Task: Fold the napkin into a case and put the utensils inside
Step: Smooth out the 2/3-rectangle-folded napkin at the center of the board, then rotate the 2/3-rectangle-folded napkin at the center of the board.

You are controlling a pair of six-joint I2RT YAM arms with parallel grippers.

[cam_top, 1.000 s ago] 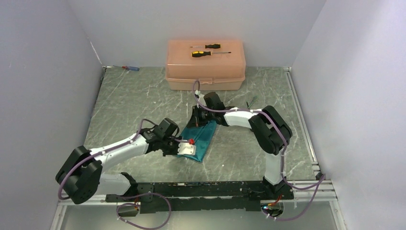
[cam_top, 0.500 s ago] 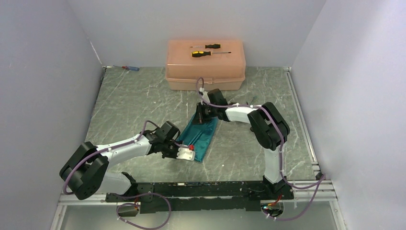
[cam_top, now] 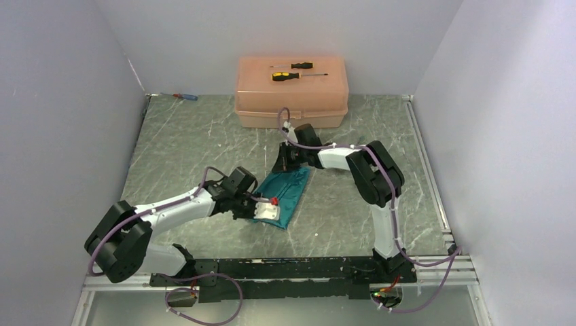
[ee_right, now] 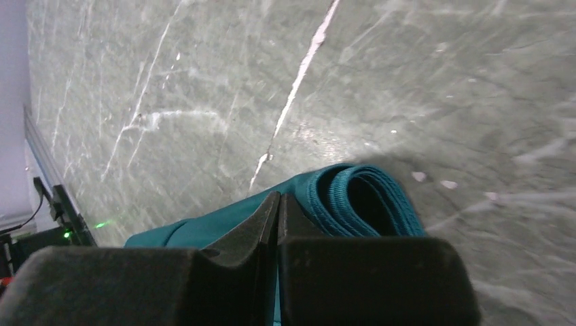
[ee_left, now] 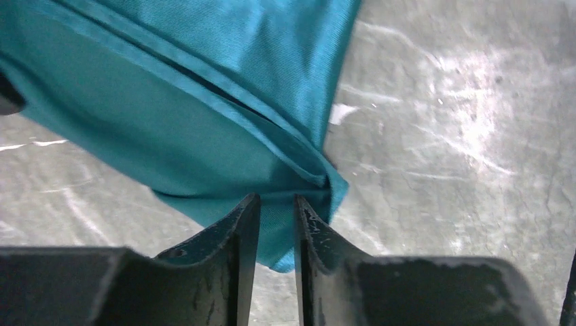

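Your worktop (cam_top: 204, 136) is a grey-green slab veined with pale streaks like marble, and the wrist views show a dull sheen on it. Plain lilac-grey walls (cam_top: 61, 102) close it in on the left, right and far sides. A pale metal rail (cam_top: 428, 170) runs along the right edge, and a black base frame (cam_top: 285, 268) carries both arms along the near edge.

The napkin (cam_top: 289, 193) lies near the middle of the worktop, folded into a narrow teal band that runs slantwise from near-left to far-right between your two arms.

Your left gripper (ee_left: 276, 200) sits at the band's near corner. Its fingers (ee_left: 238, 231) stand a thin slit apart with teal cloth showing through the slit. You cannot tell whether they pinch it.

Your right gripper (ee_right: 278, 197) is at the far end. Its fingers (ee_right: 251, 238) are pressed together on the cloth, and the layered fold curls into a loop just beside the tips.

Against the far wall stands a peach plastic box (cam_top: 292, 95), well apart from the cloth. Two yellow-and-black screwdrivers (cam_top: 295, 71) lie on its lid. A small red-and-blue screwdriver (cam_top: 185, 96) lies on the slab in the far-left corner.
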